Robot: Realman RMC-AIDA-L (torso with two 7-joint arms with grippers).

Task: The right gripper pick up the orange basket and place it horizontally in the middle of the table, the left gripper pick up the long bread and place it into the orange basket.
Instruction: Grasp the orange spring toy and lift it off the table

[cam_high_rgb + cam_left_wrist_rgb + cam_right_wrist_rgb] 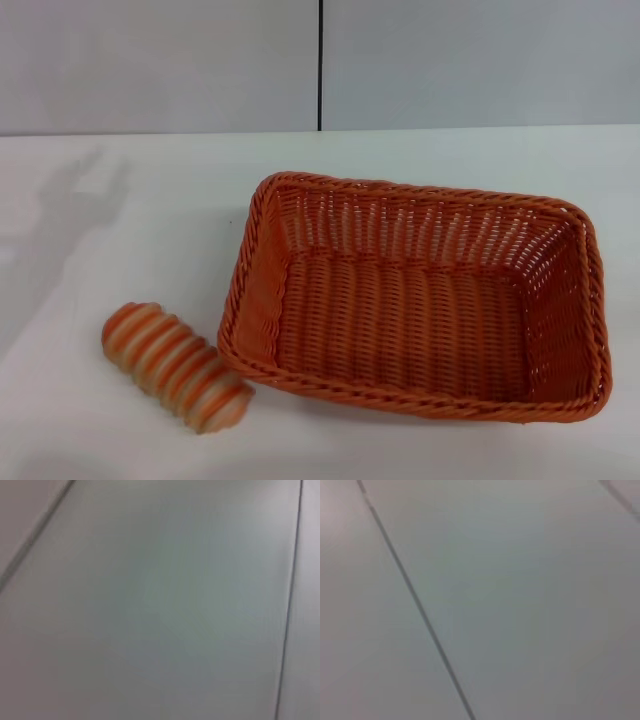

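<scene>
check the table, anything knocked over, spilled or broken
Nothing stands out. The orange basket sits upright and empty on the table, and the long bread lies intact just beside its left end. Neither gripper is in view.

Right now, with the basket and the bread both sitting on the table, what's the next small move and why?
Probably bring the right arm down toward the orange basket. Neither gripper shows in any view, the basket lies empty and slightly skewed right of centre, and the long bread rests on the table beside its near left corner, so the basket comes first.
</scene>
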